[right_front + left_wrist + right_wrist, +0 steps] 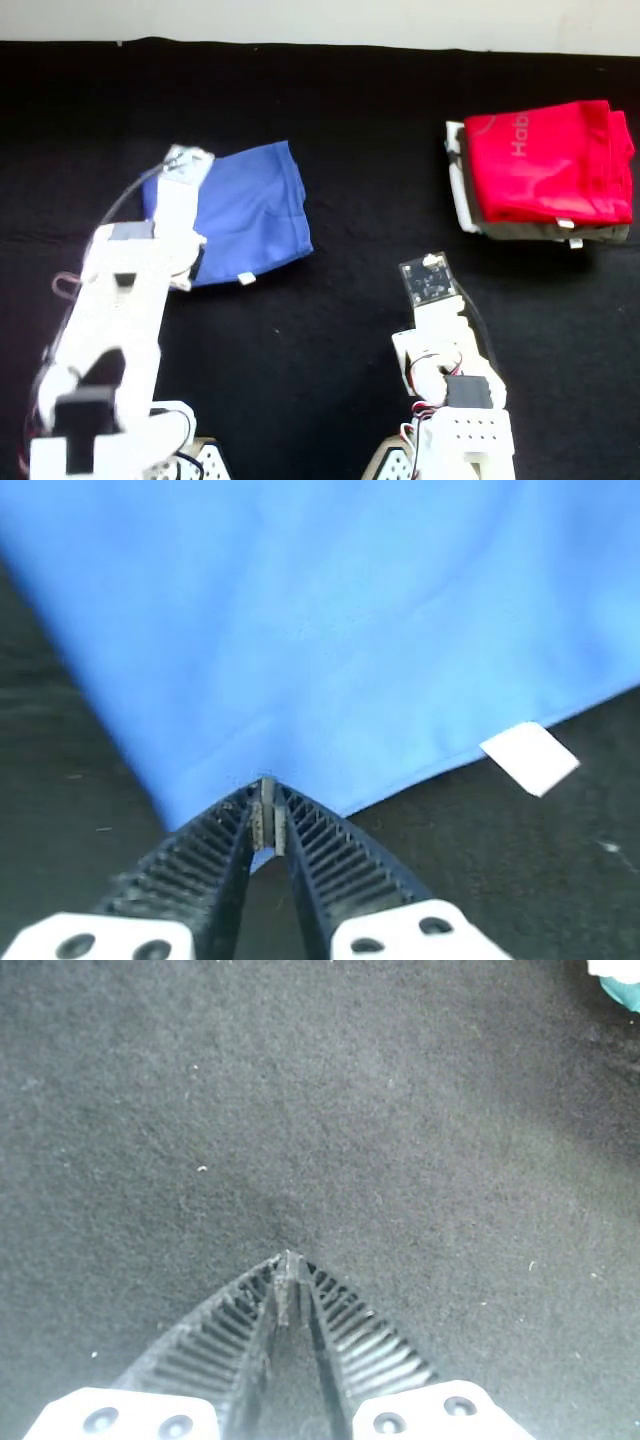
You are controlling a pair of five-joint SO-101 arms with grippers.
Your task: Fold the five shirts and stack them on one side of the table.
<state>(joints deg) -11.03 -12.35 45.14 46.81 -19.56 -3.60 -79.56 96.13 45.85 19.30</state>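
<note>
High view gives us the blue shirt (250, 215) lying folded on the left part of the black bench (350, 110), with a small white tag (246, 279) sticking out from its near edge. From the left wrist view we see the left tool (268, 815) at that same edge of the blue shirt (330, 630), close to the white tag (530, 758). Its fingers are pressed together at the tips just above the hem, and a sliver of blue shows between them. The left arm (130, 300) lies over the shirt's left border. Well apart, at the far right of the bench, we find the red shirt (545, 160) folded on top of a stack of dark and white folded shirts (540, 232). The right arm (445, 340) sits between the two, near the front. In its wrist view the right tool (288, 1285) hangs over bare bench cloth (300, 1110), fingers together and holding nothing.
</note>
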